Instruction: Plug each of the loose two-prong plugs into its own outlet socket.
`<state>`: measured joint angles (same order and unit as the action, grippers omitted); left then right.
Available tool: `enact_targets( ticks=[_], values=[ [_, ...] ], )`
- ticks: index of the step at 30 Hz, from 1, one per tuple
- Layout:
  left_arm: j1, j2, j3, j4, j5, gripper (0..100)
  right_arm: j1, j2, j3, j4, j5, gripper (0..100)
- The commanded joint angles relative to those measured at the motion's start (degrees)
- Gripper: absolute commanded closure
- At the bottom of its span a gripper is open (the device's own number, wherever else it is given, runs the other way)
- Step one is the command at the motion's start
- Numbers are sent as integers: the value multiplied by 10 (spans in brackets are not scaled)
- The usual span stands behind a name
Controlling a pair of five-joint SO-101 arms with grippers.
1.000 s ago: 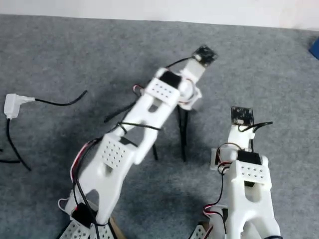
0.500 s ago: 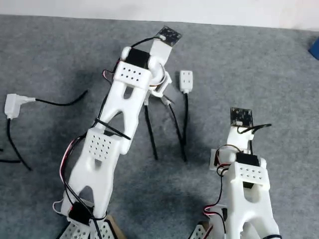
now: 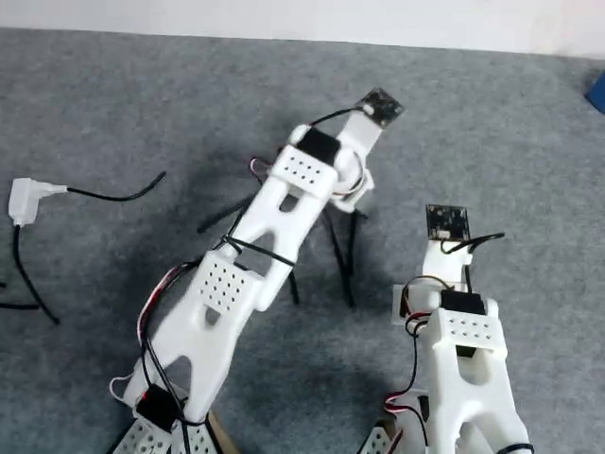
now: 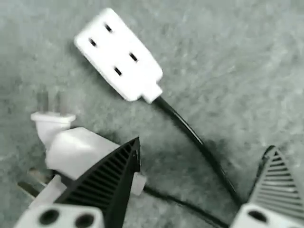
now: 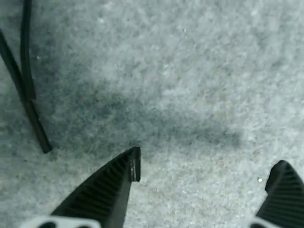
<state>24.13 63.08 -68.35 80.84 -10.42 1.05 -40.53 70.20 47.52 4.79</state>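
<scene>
Hovering with fingers spread, the left hand (image 4: 203,146) sits nearest the two-prong plug (image 4: 50,126), outlet socket (image 4: 118,57) just beyond.

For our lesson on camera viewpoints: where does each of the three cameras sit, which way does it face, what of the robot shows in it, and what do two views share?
High view: fixed above the table, looking down on the grey mat; the left arm and right arm show.
Left wrist view: on the left wrist, facing down at the outlet socket and two-prong plugs; the left gripper is open.
Right wrist view: on the right wrist, facing down at the mat; the right gripper is open.
Shared: black cords in the high and right wrist views.
</scene>
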Motion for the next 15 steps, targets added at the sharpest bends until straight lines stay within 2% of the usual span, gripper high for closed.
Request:
enact_targets(
  ticks=[1, 5, 9, 15],
  values=[
    [-19, 4, -22, 45, 5, 611, -6, -1, -2, -12, 1, 601],
    [-60, 5, -73, 121, 4, 683, -6, -1, -2, -13, 1, 601],
    [-93, 4, -113, 160, 4, 768, -6, -1, -2, -13, 1, 601],
    [-92, 2, -217, 185, 6, 778, -6, -1, -2, -13, 1, 601]
  ],
)
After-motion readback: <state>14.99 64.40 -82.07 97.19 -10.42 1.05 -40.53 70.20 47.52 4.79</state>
